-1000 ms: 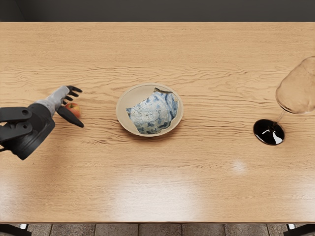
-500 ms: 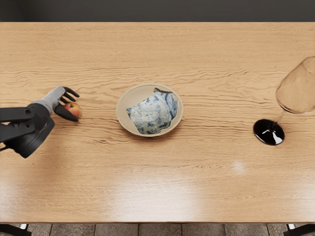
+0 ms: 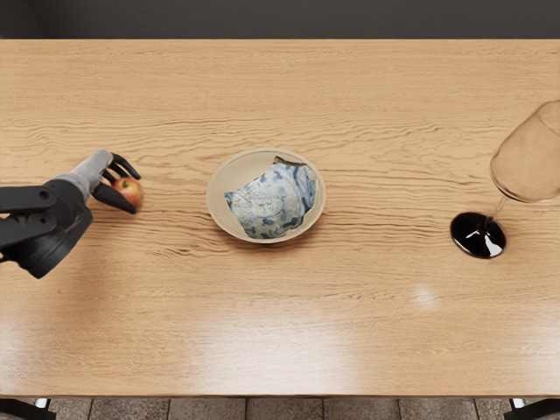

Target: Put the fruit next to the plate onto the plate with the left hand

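A small red and yellow apple lies on the wooden table left of the plate. The plate is beige with a blue and white pattern inside and sits at the table's middle. My left hand comes in from the left edge and its dark fingers are curled around the apple, thumb below and the others above. The apple still seems to rest on the table. The right arm does not show.
A tilted wine glass with a black foot stands at the right edge. The table's front half is bare wood.
The left hand drew back slightly to the left and its fingers went from spread to curled around the apple. The apple has barely shifted.
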